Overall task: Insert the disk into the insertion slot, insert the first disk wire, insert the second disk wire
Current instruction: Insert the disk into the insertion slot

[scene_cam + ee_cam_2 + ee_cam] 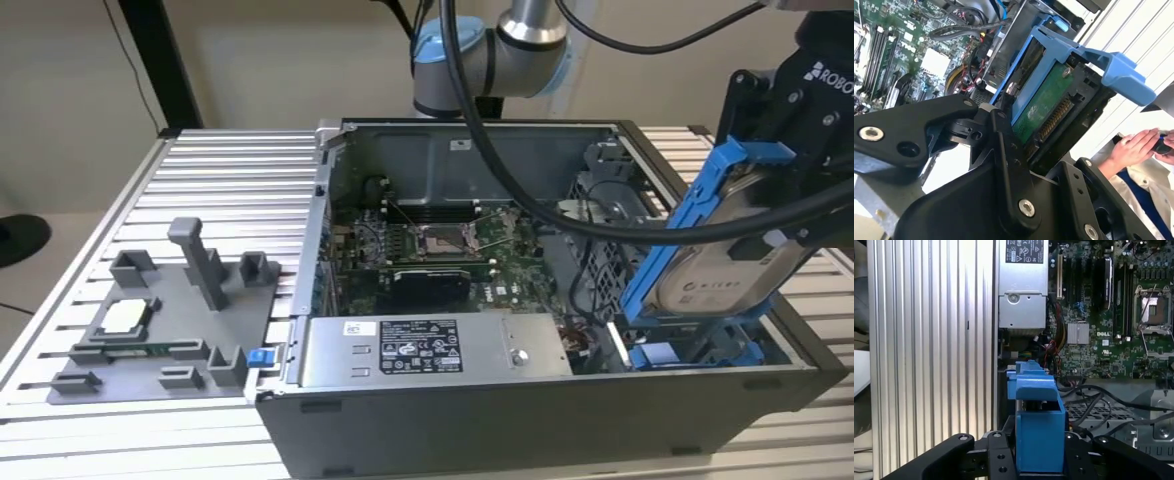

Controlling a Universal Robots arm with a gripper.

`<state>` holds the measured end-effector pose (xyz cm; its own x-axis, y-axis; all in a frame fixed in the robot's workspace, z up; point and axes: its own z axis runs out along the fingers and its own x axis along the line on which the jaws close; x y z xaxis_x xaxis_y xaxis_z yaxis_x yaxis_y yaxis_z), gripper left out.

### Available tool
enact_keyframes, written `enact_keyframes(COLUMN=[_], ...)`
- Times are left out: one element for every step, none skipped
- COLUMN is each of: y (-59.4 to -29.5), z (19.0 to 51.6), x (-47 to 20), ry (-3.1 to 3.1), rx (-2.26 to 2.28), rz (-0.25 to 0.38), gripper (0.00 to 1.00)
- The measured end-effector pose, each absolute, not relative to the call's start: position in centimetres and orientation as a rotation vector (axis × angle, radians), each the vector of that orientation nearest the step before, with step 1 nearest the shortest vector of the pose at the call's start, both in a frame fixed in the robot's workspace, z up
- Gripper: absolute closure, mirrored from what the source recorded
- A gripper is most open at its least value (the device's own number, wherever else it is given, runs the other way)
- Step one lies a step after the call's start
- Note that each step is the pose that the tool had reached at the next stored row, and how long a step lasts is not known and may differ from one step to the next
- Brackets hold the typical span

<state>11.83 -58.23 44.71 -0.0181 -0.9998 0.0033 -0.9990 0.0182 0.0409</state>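
Observation:
The disk [727,272], a silver-grey drive in a bright blue carrier frame, hangs tilted on edge over the open computer case at the exterior view's right. My gripper [778,165] is shut on it from above. Just below the disk's lower end lies the insertion slot [694,347], a bay with blue rails in the case's front right corner. In the second wrist view the disk's green circuit board [1046,107] faces the camera between my black fingers [1006,150]. The first wrist view looks along the blue carrier [1038,422] clamped in my gripper [1039,462].
A grey labelled power-supply box [427,350] sits at the case front, with the motherboard [441,245] behind it. Black cables [587,225] loop past the drive cage. A grey fixture tray [160,320] lies on the slatted table [227,190]. A person's hands [1136,145] show beyond the case.

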Motion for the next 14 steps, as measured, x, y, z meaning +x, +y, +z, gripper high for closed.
enact_keyframes(y=[-58.23,-58.23,-58.23,-58.23,-58.23,-58.23,-58.23,-58.23,-58.23,-58.23,-58.23,-58.23,-58.23,-58.23], z=[44.65,44.60,44.54,44.50,44.45,44.42,44.38,44.35,44.32,44.31,44.28,44.26,44.26,44.24], x=[11.83,11.83,11.83,11.83,11.83,11.83,11.83,11.83,11.83,11.83,11.83,11.83,11.83,11.83], ry=[-2.219,-2.219,-2.219,-2.219,-2.219,-2.219,-2.219,-2.219,-2.219,-2.219,-2.219,-2.219,-2.219,-2.219], rx=[2.179,2.179,2.179,2.179,2.179,2.179,2.179,2.179,2.179,2.179,2.179,2.179,2.179,2.179], rz=[-0.042,-0.042,-0.042,-0.042,-0.042,-0.042,-0.042,-0.042,-0.042,-0.042,-0.042,-0.042,-0.042,-0.042], gripper=[1.00,1.00,1.00,1.00,1.00,1.00,1.00,1.00,1.00,1.00,1.00,1.00,1.00,1.00])
